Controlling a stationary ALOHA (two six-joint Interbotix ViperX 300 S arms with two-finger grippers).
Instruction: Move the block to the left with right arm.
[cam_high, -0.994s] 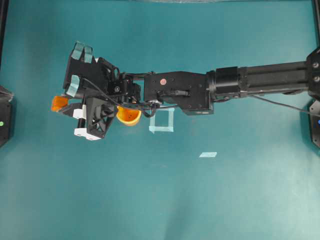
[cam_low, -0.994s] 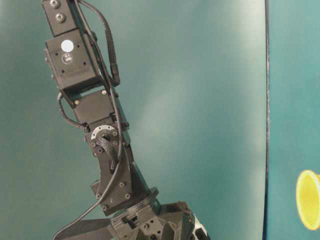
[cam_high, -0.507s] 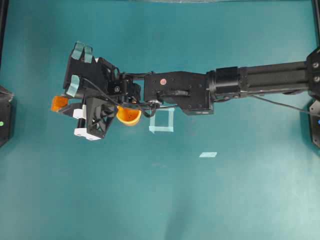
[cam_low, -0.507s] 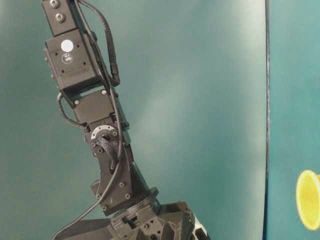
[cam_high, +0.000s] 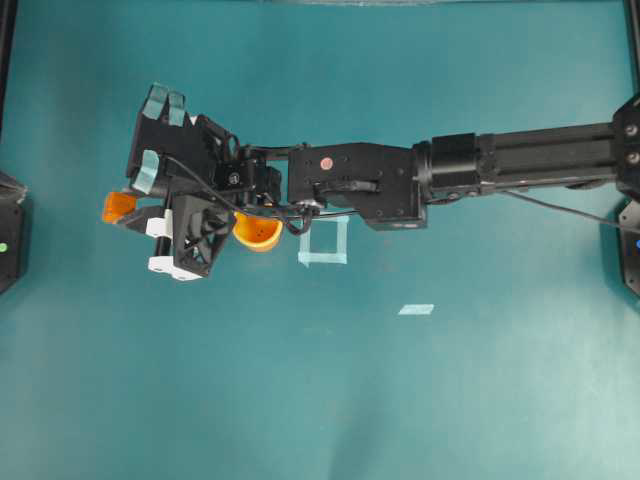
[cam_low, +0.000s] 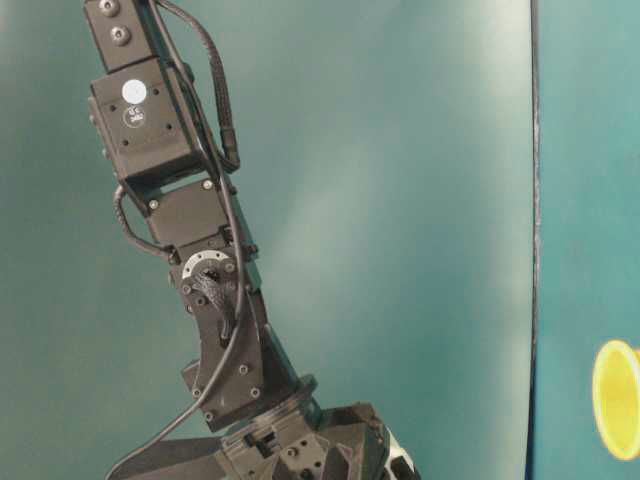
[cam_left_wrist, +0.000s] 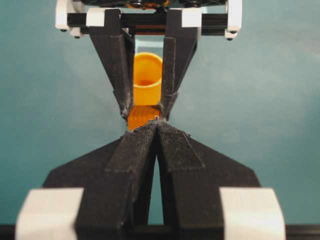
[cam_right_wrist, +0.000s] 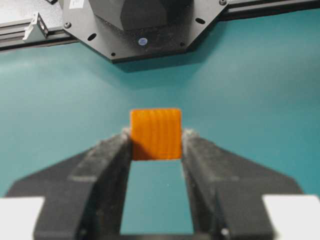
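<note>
Your right claw (cam_right_wrist: 156, 150) grips the block (cam_right_wrist: 156, 133) at far left, your left claw (cam_left_wrist: 156, 125) sits closed, and the arm half hides the cup (cam_high: 257, 234).

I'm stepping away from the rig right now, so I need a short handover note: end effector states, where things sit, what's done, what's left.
Right end effector: shut on the block, which sits between the fingertips; the right arm is stretched far across to the left side of the overhead view.
Left end effector: shut, empty, parked facing the right one from well back.
Block in overhead view: at the far left, past the cup and the tape square.
Done: block gripped and carried left.
Left: open the right fingers to let it go, if it rests on the table, which I cannot tell, then pull the arm back.
</note>
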